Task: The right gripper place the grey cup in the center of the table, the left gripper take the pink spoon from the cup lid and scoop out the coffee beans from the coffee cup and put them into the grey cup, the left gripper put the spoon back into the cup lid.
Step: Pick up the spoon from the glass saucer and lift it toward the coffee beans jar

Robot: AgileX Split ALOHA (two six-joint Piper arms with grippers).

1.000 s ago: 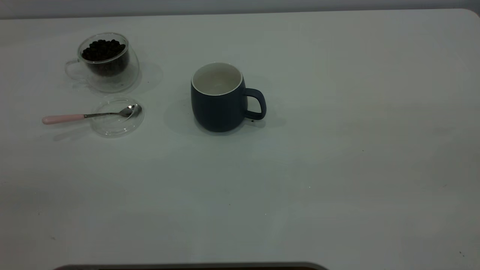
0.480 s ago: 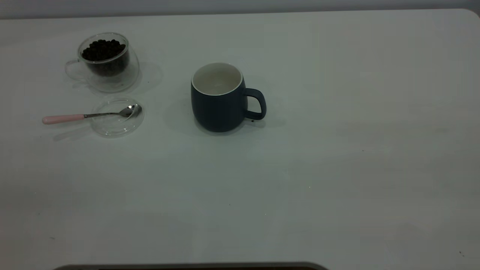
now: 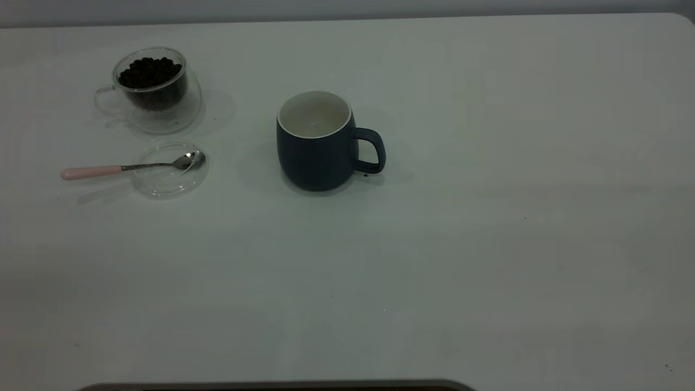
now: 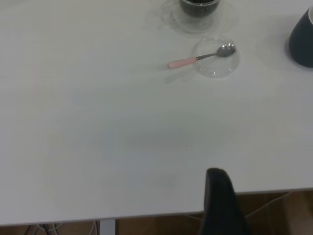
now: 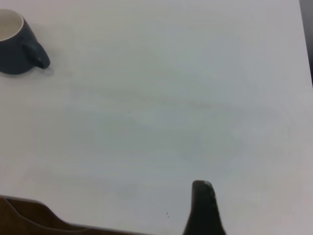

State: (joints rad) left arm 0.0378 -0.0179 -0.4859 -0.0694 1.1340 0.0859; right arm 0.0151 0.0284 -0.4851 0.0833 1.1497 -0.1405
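Nothing on the bench [image 3: 488, 244] has shifted since the earlier frames; I can make out no brand, label or writing on anything. Grey cup [image 3: 315, 142] stands upright near the bench's middle, its white inside bare and its handle toward the right arm's side, while the coffee cup [image 3: 155, 89], well apart toward the left arm's side, holds a heap of coffee beans [image 3: 149, 72], and just beside it the cup lid [image 3: 169, 182] carries the pink spoon [image 3: 130, 167], bowl in the lid and handle jutting out over the rim. From my wrist views I see only one dark tip each of the left pincer [image 4: 221, 201] and the right pincer [image 5: 203, 208], both back near the bench edge, so whether either is spread or pressed together I cannot tell.
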